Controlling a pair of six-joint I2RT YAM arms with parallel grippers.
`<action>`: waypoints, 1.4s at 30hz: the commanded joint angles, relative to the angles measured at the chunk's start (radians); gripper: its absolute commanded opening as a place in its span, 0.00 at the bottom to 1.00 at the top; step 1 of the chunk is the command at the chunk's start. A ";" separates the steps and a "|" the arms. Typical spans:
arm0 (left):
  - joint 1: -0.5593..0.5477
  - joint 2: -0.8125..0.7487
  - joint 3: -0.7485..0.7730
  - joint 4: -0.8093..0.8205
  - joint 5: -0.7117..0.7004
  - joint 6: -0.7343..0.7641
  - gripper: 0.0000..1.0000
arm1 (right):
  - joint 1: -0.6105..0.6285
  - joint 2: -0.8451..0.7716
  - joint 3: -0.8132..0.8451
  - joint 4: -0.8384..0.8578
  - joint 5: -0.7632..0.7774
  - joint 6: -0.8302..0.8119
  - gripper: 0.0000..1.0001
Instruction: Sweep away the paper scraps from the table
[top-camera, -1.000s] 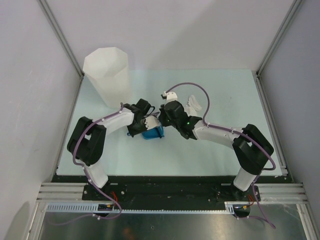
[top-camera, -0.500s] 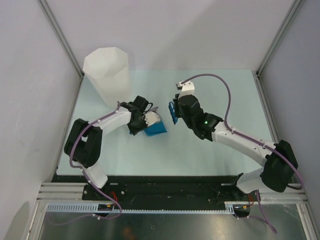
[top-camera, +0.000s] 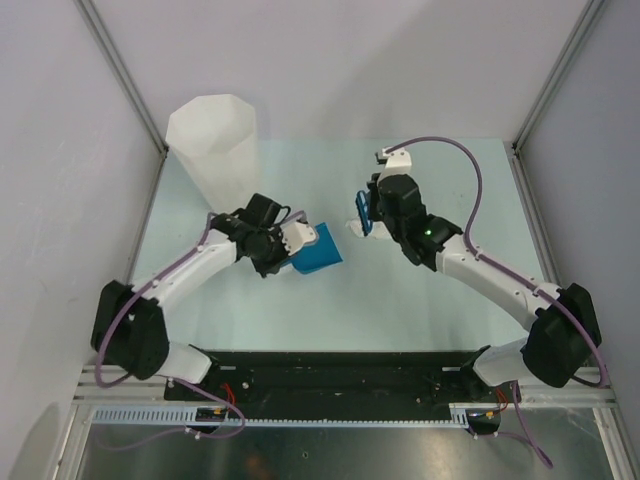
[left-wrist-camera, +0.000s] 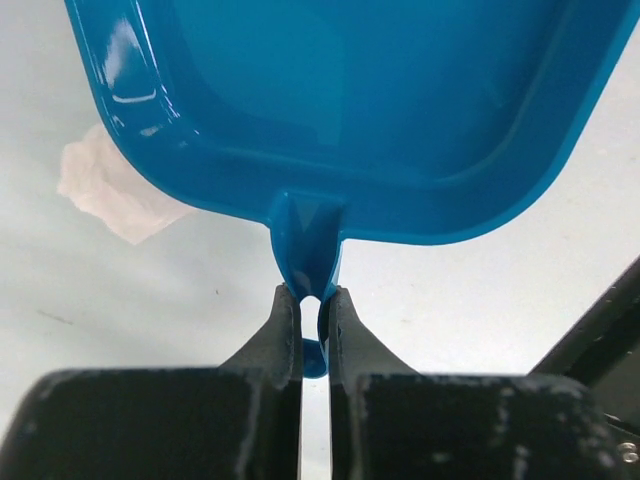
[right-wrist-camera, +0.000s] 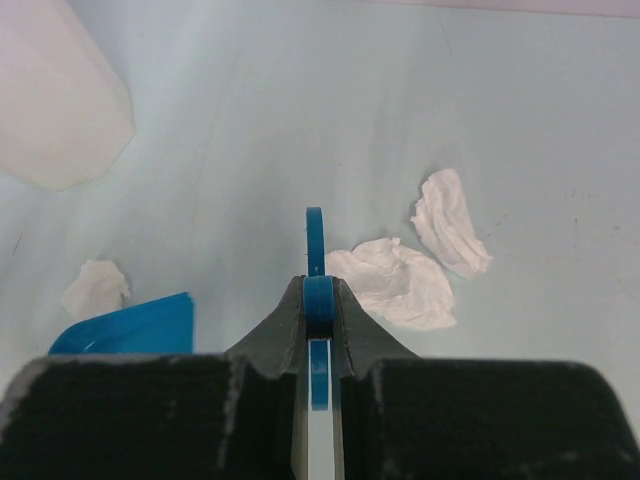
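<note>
Since half a second ago the left arm has stretched out flatter, its elbow swung toward the near left corner of the pale mint-green table (top-camera: 450, 180). The shallow blue plastic dustpan (top-camera: 322, 250) it carries has shifted slightly right, near the table's middle. The right gripper (top-camera: 367, 214) has drawn back toward the far edge, so the gap to the dustpan is wider.

From above, the right arm covers most of the crumpled white paper scraps. Only a white sliver shows beside that gripper, too small to identify. The thin blue plastic tool (right-wrist-camera: 315, 232) appears edge-on, so its shape stays unclear. The left wrist view cuts off the dustpan's front lip.

The right wrist view shows what the overhead one hides. A large scrap (right-wrist-camera: 395, 283) lies just right of the tool's tip, a second scrap (right-wrist-camera: 452, 222) close beyond it, and a small scrap (right-wrist-camera: 93, 287) just beside the dustpan's corner. In the left wrist view a scrap is partly hidden behind the dustpan's left rim.

The left gripper (left-wrist-camera: 311, 305) is pinched narrow on the dustpan's handle, and the right gripper is clamped on the tool. A tall white faceted bin (top-camera: 212, 150) stands at the far left corner.
</note>
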 joint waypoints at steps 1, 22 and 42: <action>-0.001 -0.156 0.053 -0.020 0.048 -0.061 0.00 | -0.060 -0.024 0.030 0.032 -0.038 0.033 0.00; 0.453 -0.270 -0.029 -0.020 -0.273 0.003 0.00 | 0.067 0.620 0.190 0.749 -0.789 0.581 0.00; 0.338 -0.144 -0.128 -0.001 -0.181 0.077 0.00 | 0.087 0.202 0.054 0.039 -0.351 0.204 0.00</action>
